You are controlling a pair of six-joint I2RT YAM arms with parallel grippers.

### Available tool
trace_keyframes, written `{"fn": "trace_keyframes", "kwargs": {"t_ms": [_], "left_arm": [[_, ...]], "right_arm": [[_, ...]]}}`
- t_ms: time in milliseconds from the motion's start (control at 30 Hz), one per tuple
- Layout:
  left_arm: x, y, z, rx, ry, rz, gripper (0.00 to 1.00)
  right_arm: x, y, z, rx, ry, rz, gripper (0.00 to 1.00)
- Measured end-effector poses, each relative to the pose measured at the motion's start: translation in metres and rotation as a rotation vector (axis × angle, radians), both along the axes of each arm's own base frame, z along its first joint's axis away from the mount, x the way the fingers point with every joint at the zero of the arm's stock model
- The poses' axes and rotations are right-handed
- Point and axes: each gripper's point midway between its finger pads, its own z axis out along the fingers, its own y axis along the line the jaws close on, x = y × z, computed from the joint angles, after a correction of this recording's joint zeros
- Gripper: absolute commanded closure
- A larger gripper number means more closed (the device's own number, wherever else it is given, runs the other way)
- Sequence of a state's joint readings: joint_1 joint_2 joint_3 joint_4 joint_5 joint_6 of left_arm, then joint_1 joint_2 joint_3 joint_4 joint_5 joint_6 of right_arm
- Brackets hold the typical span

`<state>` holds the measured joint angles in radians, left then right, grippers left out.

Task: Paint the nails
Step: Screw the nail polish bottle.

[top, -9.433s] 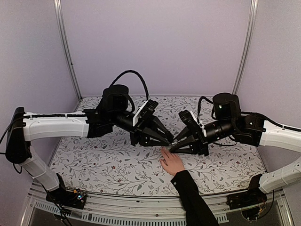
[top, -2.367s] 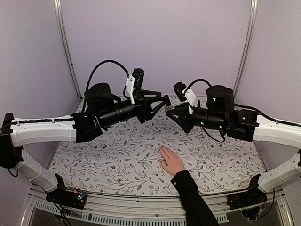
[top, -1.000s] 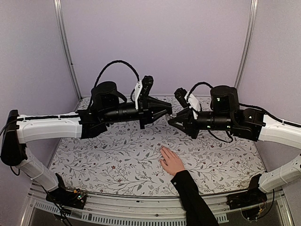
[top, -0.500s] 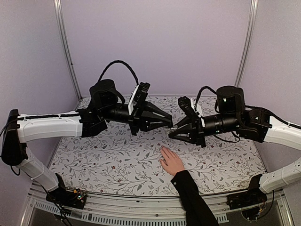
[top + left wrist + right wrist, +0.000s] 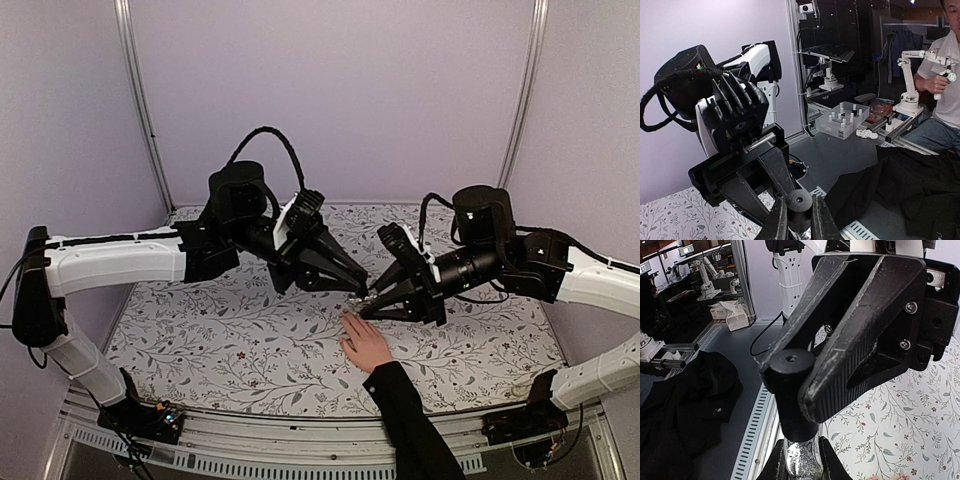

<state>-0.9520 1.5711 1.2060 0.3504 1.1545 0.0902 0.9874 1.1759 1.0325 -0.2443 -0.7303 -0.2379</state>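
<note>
The nails (image 5: pixel 348 322) sit at the fingertips of the light-skinned human hand with a black sleeve (image 5: pixel 366 344). It lies flat, palm down, on the floral-patterned table cloth (image 5: pixel 230 340), near both grippers. The nails are too small here to tell apart. They are probably hard but tiny, on a living hand that may shift, so nothing should grip them; only a soft brush tip should touch them, lightly. The left gripper (image 5: pixel 799 225) is clamped on the black round cap (image 5: pixel 798 201), and the right gripper (image 5: pixel 800 471) on the small glittery bottle (image 5: pixel 801 455) beneath that cap. The bottle looks light, smooth and breakable, so these 2 holds, on body and cap sides, seem apt.
</note>
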Motion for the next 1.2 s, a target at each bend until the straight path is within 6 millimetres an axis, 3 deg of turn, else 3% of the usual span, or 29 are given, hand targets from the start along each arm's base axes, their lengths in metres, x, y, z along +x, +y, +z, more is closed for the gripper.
{"fn": "trace_keyframes", "kwargs": {"t_ms": [200, 433, 567, 667, 800, 967, 1200], "left_arm": [[0.001, 0.004, 0.001, -0.001, 0.007, 0.022, 0.75], [0.025, 0.027, -0.013, 0.052, 0.106, 0.179, 0.56], [0.033, 0.033, 0.002, 0.022, 0.1, 0.259, 0.54], [0.04, 0.04, 0.017, -0.02, 0.095, 0.352, 0.52], [0.057, 0.047, 0.025, -0.062, 0.111, 0.524, 0.5], [0.081, 0.045, 0.024, -0.076, 0.148, 0.711, 0.5], [0.109, 0.026, 0.018, -0.071, 0.222, 0.856, 0.52]], "right_arm": [[0.0, 0.002, 0.0, 0.006, -0.003, 0.006, 1.0], [-0.003, 0.006, 0.034, 0.146, -0.094, 0.037, 1.0], [0.001, 0.007, 0.044, 0.184, -0.125, 0.015, 1.0], [0.019, 0.009, 0.045, 0.179, -0.136, -0.093, 1.0], [0.058, 0.009, 0.041, 0.148, -0.135, -0.319, 1.0], [0.107, 0.009, 0.013, 0.058, -0.116, -0.571, 1.0], [0.139, 0.002, -0.022, -0.051, -0.087, -0.751, 1.0]]}}
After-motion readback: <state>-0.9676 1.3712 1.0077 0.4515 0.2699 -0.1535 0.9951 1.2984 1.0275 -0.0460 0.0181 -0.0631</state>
